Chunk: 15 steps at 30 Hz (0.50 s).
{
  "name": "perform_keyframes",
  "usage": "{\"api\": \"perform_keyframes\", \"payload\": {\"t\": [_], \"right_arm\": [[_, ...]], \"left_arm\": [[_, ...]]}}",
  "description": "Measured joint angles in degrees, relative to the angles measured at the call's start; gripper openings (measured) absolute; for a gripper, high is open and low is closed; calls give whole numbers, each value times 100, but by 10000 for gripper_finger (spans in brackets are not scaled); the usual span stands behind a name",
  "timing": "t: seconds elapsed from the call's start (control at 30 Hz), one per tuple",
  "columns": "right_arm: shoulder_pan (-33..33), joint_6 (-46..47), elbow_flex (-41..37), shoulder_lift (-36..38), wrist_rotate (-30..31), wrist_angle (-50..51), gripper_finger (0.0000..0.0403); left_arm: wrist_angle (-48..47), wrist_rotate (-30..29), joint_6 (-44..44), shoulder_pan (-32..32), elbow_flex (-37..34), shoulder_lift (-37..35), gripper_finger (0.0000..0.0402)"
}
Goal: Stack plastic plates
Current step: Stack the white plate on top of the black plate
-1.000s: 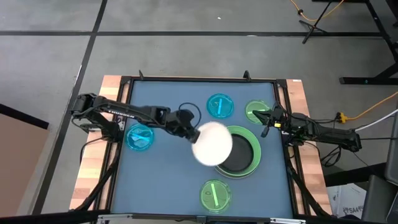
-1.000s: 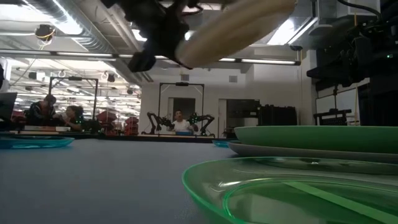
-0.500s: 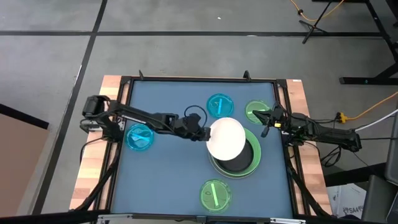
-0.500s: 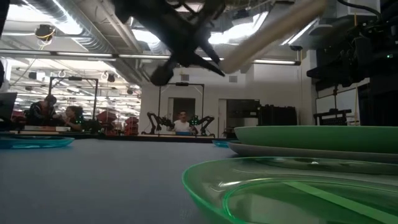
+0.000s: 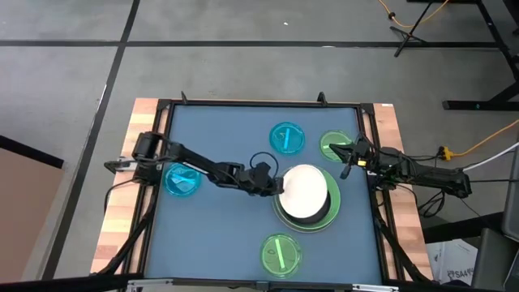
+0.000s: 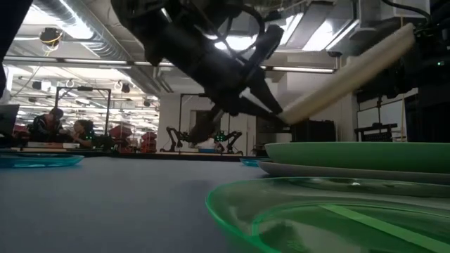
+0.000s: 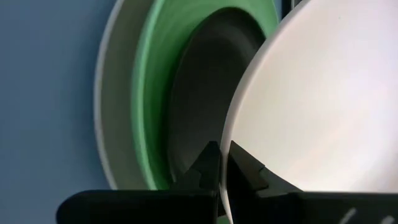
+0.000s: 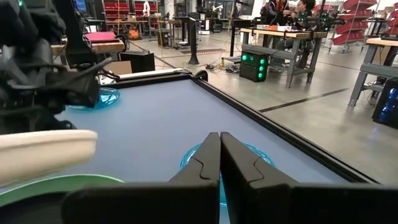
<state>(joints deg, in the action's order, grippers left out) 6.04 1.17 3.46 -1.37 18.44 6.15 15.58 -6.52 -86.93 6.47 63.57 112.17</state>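
Since a second ago the left arm has stretched farther across the blue-topped bench point(image 5: 219, 138), and the medium round white plastic plate point(image 5: 304, 191) it carries has travelled from beside the stack to directly above it, now covering nearly all of the medium round black plastic plate point(image 5: 331, 210), of which only a dark crescent shows. The left gripper point(image 5: 276, 185) has its fingers clamped on the white plate's rim at the side nearer the left arm. The right gripper point(image 5: 344, 157) waits as before at the bench's right edge, its fingers pressed together and empty, over a small translucent green plastic plate point(image 5: 331, 145).

The high view shows the layout: the large light green plastic plate point(image 5: 285, 213) ringing the black one, a small translucent blue plate point(image 5: 286, 138) behind the stack, another small blue plate point(image 5: 180, 178) under the left arm, and a second small green plate point(image 5: 280, 253) at the near edge. It does not show height. The low view does: the white plate point(image 6: 344, 74) hangs tilted, its far edge raised, clear of the green plate point(image 6: 358, 154), which rests on a large grey plastic plate point(image 6: 330, 171). The left wrist view shows the white rim point(image 7: 249, 118) pinched between the fingers point(image 7: 208, 163), with the black plate point(image 7: 199, 106) and green rim point(image 7: 149, 93) beyond
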Motion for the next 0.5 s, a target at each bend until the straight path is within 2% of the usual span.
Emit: {"api": "perform_keyframes", "payload": {"t": [0.5], "right_arm": [[0, 0, 0, 2, 0, 0, 1]], "left_arm": [[-21, -84, 46, 32, -2, 158, 5]]}}
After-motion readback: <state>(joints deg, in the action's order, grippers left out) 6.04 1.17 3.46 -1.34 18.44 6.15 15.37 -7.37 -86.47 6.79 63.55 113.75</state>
